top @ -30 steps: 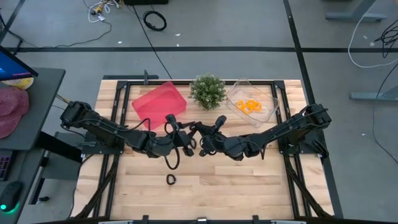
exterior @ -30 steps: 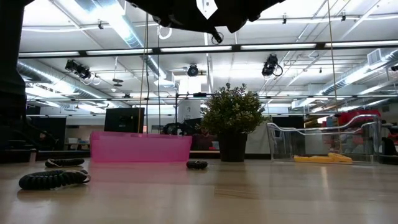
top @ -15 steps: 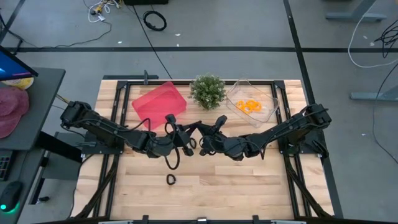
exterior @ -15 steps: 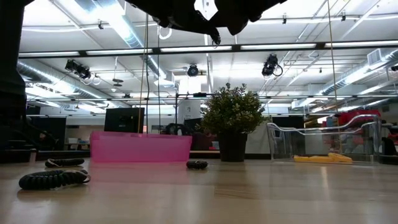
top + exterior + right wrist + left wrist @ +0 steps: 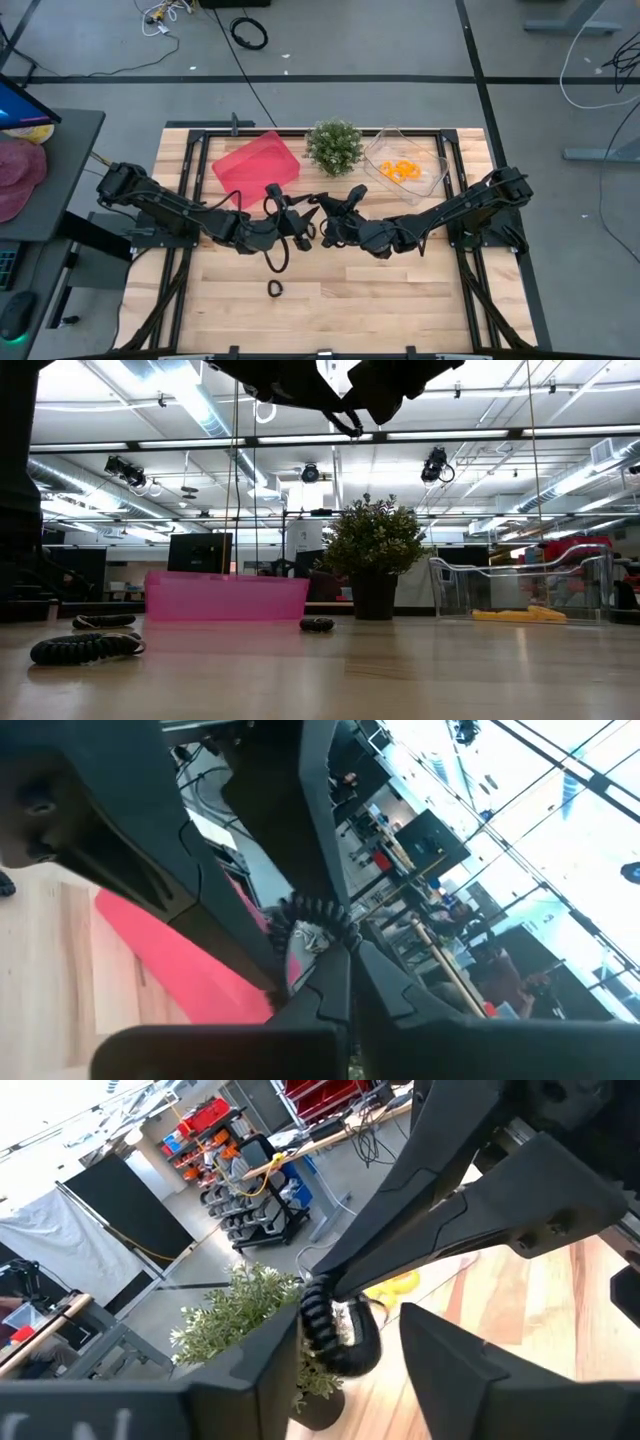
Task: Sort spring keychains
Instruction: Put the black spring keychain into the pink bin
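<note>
Black coils make up the spring keychain (image 5: 335, 1335) held in mid-air between the two arms, above the middle of the wooden counter (image 5: 400, 290). The right gripper (image 5: 322, 212) has its fingers clenched on that keychain; the right wrist view shows the coil (image 5: 315, 920) pinched at the tips of the closed fingers (image 5: 330, 985). The left gripper (image 5: 305, 228) sits right against it with its fingers released, spread on either side of the same keychain, as the left wrist view shows. In the low view the loop (image 5: 350, 426) hangs just under the dark grippers at the top edge.

Another black spring keychain (image 5: 275, 289) lies alone on the counter nearer the front edge. The orange spring keychains (image 5: 401, 171) sit together in the clear bin (image 5: 430, 150) at the back right. A red bin (image 5: 256, 165) stands at the back left, with a small potted plant (image 5: 334, 146) between the two bins
</note>
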### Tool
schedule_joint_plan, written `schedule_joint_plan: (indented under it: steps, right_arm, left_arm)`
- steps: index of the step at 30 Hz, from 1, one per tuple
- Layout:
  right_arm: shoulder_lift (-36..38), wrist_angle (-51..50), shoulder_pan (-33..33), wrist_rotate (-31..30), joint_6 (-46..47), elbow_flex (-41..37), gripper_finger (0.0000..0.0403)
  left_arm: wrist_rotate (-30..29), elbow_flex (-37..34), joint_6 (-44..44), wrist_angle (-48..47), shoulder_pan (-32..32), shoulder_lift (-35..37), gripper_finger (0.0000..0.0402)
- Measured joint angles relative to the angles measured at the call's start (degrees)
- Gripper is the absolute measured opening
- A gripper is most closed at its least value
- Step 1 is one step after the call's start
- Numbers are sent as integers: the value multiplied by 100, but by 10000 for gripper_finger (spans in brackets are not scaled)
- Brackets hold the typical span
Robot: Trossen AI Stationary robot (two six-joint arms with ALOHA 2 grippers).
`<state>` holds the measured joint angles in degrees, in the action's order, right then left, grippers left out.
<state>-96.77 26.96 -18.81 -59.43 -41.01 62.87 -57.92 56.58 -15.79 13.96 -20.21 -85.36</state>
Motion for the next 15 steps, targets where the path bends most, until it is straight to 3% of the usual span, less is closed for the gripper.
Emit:
schedule_joint_plan:
  steps: [3,6,9,13,15]
  right_arm:
    - [-2,2,-2,12,0,0,0]
    - [-2,4,-2,21,0,0,0]
    - [-2,9,-2,38,0,-2,0]
    - [-2,9,-7,29,0,-4,0]
    - [-2,11,-4,40,0,-4,0]
  left_arm:
    - [1,0,-31,-5,-2,0,194]
    - [-72,0,-46,-9,-4,0,182]
    - [-126,0,-57,-25,-2,0,129]
    - [-161,0,-50,-82,2,0,27]
    - [-191,0,-51,-96,0,0,21]
